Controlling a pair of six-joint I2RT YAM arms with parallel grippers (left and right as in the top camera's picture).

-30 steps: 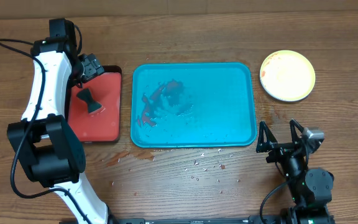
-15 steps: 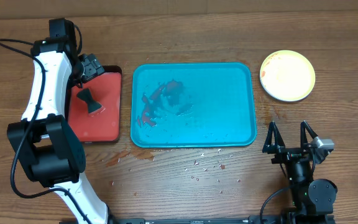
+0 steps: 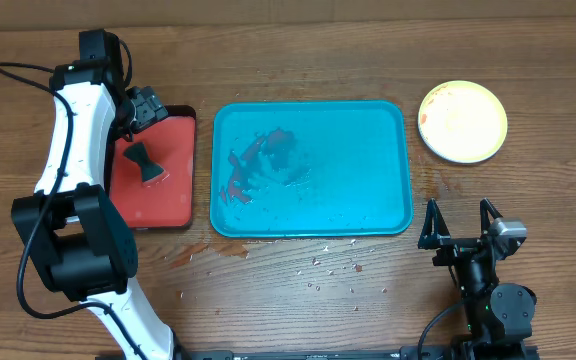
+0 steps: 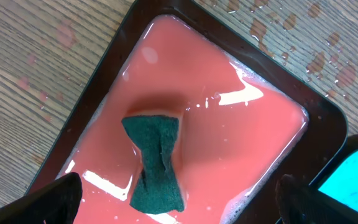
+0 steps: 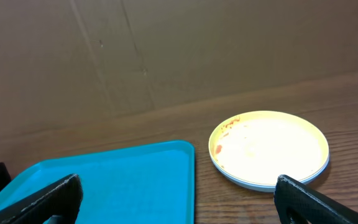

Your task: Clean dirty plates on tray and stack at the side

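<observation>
The wooden tabletop has wet drops by the blue tray. The plates sit stacked beside it (yellow on top). The left end effector and right end effector are spread wide, holding nothing.

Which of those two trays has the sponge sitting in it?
The smaller, dark-rimmed red tray: the dark green sponge lies in its pinkish liquid. The large turquoise tray holds only red smears and water droplets.

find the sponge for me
The dark green sponge lies in the pink liquid of the red tray, on the left of the overhead view, next to the turquoise tray.
</observation>
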